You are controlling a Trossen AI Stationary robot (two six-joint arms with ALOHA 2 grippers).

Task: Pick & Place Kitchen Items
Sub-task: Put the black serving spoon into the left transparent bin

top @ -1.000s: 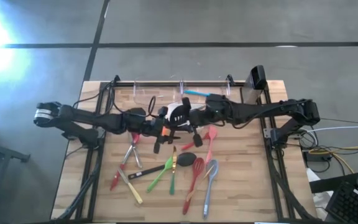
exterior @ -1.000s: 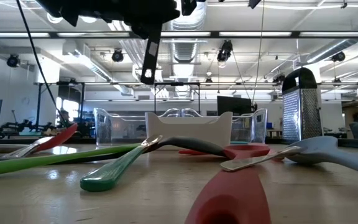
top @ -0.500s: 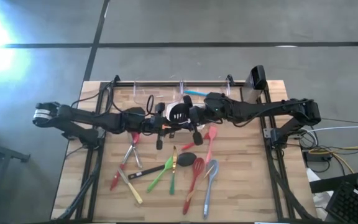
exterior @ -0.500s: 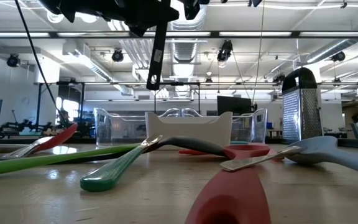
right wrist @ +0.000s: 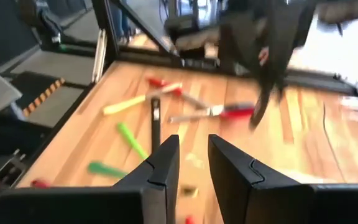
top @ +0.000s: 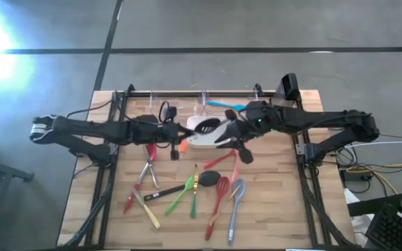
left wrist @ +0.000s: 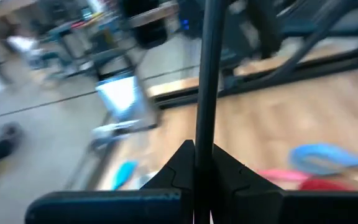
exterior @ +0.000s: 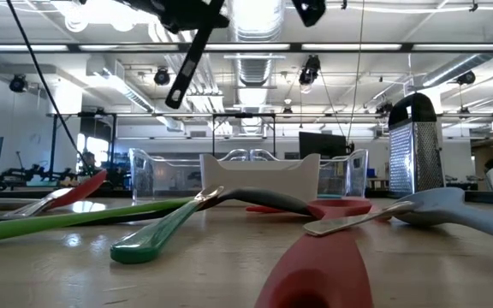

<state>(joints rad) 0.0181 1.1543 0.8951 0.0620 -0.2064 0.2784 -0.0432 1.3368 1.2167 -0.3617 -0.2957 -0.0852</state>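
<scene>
Left gripper (left wrist: 202, 163) clamped on slim black utensil handle (left wrist: 207, 74), right gripper (right wrist: 192, 160) slightly apart, empty. Next: carry it to a bin.

Left gripper (left wrist: 202, 163) raised mid-table, fingers clamped on a black handle (left wrist: 207, 74). Right gripper (right wrist: 193, 163) raised just beside, fingers parted, empty.

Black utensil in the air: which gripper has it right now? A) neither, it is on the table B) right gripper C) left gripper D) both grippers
C: the left gripper is shut on the black utensil; the right gripper stands open and empty.
</scene>
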